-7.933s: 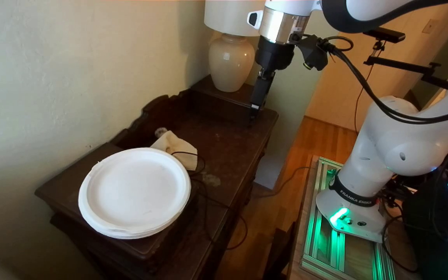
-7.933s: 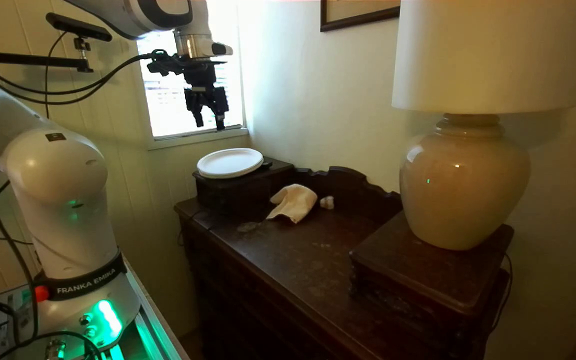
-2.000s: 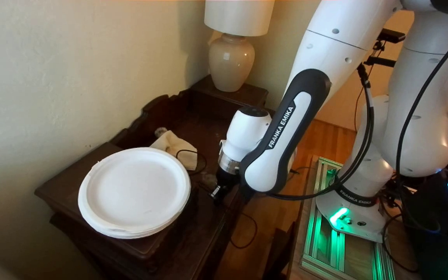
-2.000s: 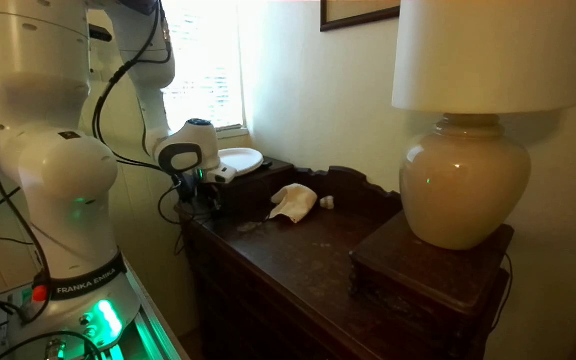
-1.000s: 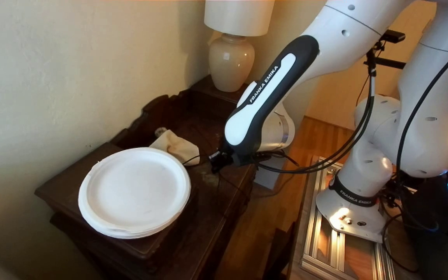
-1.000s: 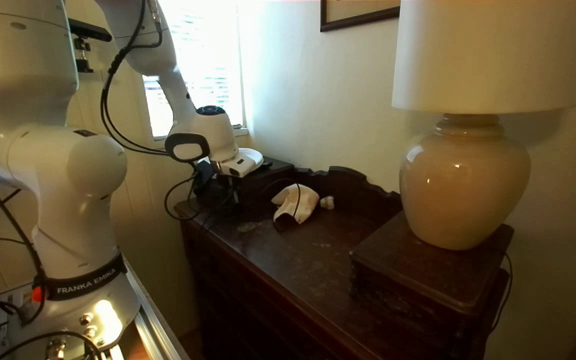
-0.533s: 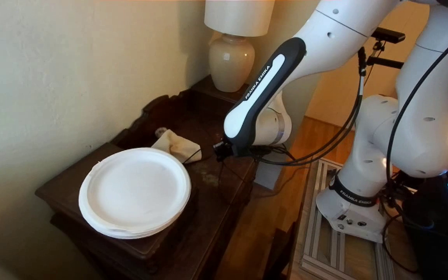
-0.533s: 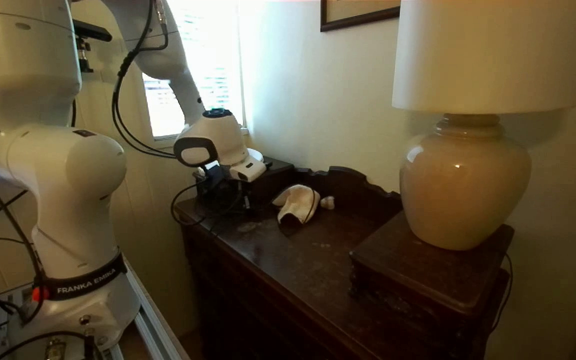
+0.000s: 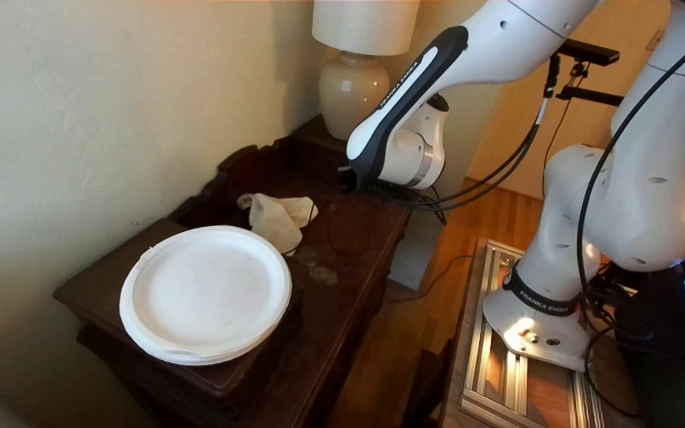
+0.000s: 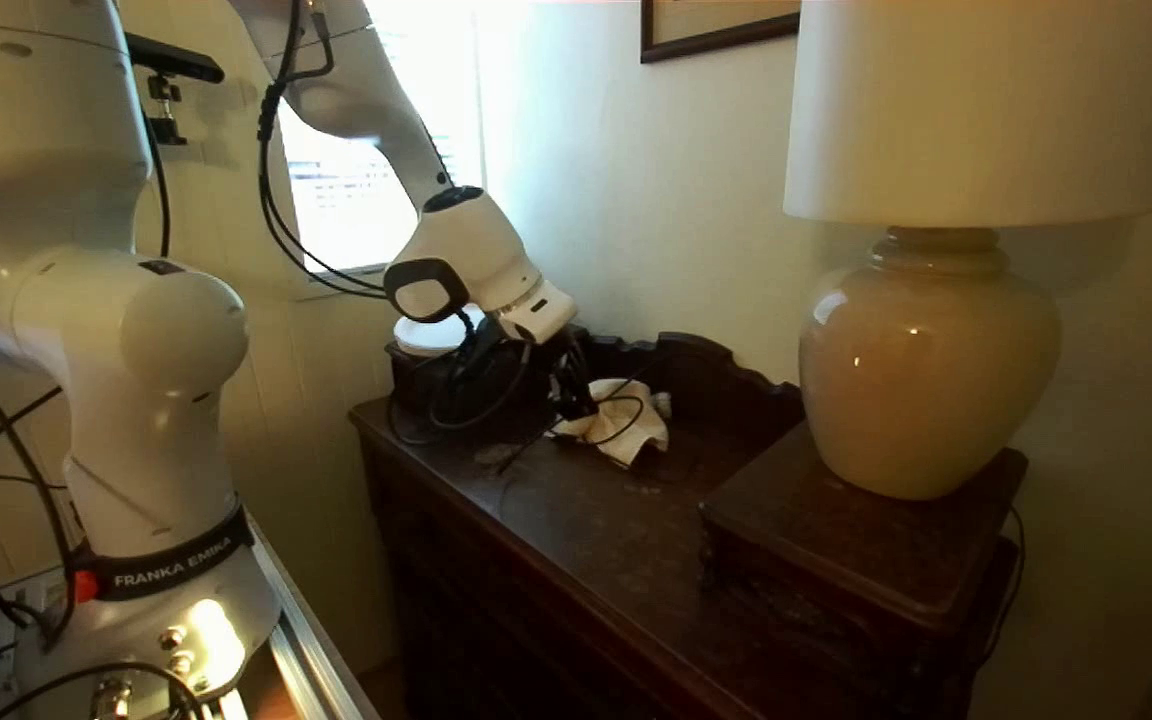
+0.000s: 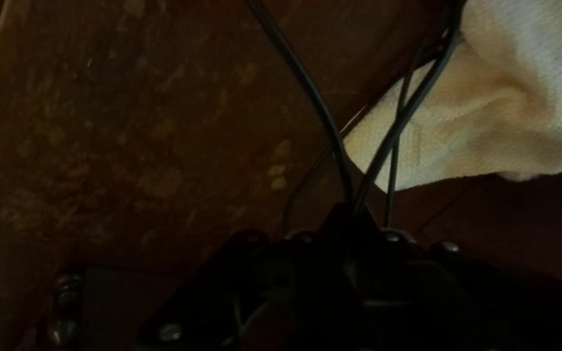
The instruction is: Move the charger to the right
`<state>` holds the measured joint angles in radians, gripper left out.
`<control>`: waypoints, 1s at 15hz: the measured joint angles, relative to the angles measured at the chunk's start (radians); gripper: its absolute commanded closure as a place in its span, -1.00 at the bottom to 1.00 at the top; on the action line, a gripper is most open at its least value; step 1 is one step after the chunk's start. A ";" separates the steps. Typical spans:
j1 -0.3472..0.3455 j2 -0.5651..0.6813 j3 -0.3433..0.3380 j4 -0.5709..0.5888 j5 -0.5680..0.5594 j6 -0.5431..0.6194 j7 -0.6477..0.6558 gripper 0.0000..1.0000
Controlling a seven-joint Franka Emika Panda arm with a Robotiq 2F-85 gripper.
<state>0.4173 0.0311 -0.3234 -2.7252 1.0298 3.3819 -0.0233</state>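
Observation:
The charger shows as a thin black cable [image 11: 310, 90], whose strands run together at the fingertips in the wrist view. My gripper [image 11: 350, 210] is shut on it; the jaws are very dark there. In an exterior view the gripper [image 10: 581, 408] points down in front of a cream cloth [image 10: 636, 440], and the cable [image 10: 533, 443] trails from it, with a loop lying across the cloth. The arm hides most of the gripper in an exterior view [image 9: 347, 181], where it is to the right of the cloth [image 9: 274, 223]. The charger's plug cannot be made out.
A small off-white lump [image 9: 244, 201] sits by the cloth near the dresser's back rail. White plates [image 9: 206, 291] rest on the dresser's raised end. A lamp [image 10: 926, 370] stands on the opposite raised block [image 10: 866, 540]. The wall runs behind the dresser.
The gripper has travelled along the dresser towards the lamp, drawing the cable with it. The cloth has shifted and folded the same way, and now partly covers the off-white lump in an exterior view.

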 measured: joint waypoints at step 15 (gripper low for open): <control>-0.158 0.254 0.133 0.357 -0.093 0.296 0.122 0.97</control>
<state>0.2592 0.2848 -0.1908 -2.3681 0.9366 3.6778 0.0986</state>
